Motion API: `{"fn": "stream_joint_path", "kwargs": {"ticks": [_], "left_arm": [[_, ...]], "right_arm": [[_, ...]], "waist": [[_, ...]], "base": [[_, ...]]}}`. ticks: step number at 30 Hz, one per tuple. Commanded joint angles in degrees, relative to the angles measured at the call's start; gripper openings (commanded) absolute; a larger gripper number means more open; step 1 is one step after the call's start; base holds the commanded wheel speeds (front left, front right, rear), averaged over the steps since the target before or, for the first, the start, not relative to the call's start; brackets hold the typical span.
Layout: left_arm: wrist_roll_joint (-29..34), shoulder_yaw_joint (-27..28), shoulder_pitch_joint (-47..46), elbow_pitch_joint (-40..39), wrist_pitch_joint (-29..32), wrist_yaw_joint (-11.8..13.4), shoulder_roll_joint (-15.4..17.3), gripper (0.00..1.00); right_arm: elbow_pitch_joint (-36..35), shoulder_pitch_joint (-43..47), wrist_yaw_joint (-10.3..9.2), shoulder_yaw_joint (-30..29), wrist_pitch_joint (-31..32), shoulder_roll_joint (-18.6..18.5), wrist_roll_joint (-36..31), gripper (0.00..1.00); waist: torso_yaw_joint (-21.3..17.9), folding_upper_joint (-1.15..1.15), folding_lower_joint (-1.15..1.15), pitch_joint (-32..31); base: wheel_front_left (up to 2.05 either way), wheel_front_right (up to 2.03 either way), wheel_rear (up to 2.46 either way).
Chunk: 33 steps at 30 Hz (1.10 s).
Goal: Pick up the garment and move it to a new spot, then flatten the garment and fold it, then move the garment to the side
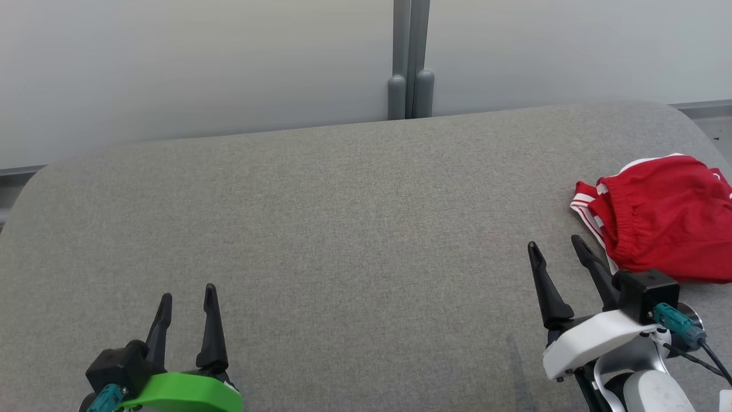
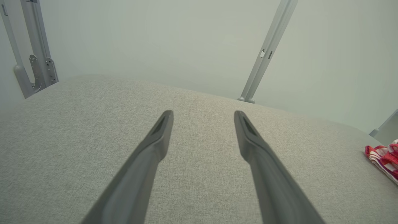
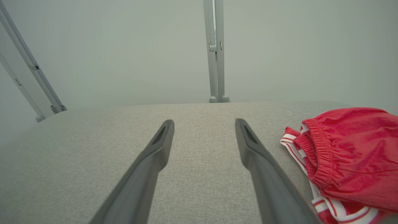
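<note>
Garment (image 1: 663, 217), probably shorts, folded at right end of table (image 1: 343, 229), just beside right gripper (image 1: 556, 244). Left gripper (image 1: 188, 293) well apart. Both spread, empty. Best: both draw back and close, leaving it there.

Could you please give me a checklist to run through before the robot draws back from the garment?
1. The right pincer is open and empty: ok.
2. The left pincer is open and empty: ok.
3. The folded red fabric garment with white stripes lies close beside the right pincer: ok.
4. The garment lies flat: ok, it is folded up.
5. The grey fabric-covered surface has bare room for a new spot: ok.
6. The garment lies wholly on the surface: cannot tell, the head view's edge cuts it off.
</note>
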Motion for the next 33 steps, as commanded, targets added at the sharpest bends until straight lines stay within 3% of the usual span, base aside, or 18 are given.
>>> {"fn": "stream_joint_path", "kwargs": {"ticks": [1, 3, 4, 8, 33], "left_arm": [[0.2, 0.2, -0.8, -0.3, -0.2, -0.3, 0.0, 1.00], [0.3, 0.2, -0.7, -0.3, -0.3, -0.3, 0.0, 1.00], [0.0, 0.1, 0.0, -0.1, 0.0, -0.2, -0.1, 0.00], [-0.4, -0.2, 0.8, 1.5, 0.1, -0.3, -0.8, 0.00], [-19.1, 7.0, -1.6, 3.3, 6.2, -5.6, -3.5, 0.00]], "right_arm": [[-0.3, 0.5, -0.02, -0.1, 0.0, -0.1, 0.2, 1.00], [-0.3, 0.5, -0.02, -0.2, 0.1, -0.1, 0.2, 1.00], [-0.1, 0.1, 0.00, -0.1, 0.0, 0.0, 0.0, 0.00], [1.6, 1.0, 0.00, 0.1, 0.0, 0.2, 0.5, 0.00], [5.9, -1.3, 0.00, -1.0, 1.0, -1.0, 27.8, 0.00]], "waist": [[0.0, 0.00, 0.00, 0.0], [0.0, 0.00, 0.00, -0.1], [0.0, 0.00, 0.00, -0.1], [0.0, 0.00, 0.00, -0.1], [0.3, 0.00, 0.00, 0.1]], "base": [[0.00, 0.00, 0.00], [0.00, 0.00, 0.00], [0.00, 0.00, 0.00], [0.00, 0.00, 0.00], [0.00, 0.00, 0.00]]}}
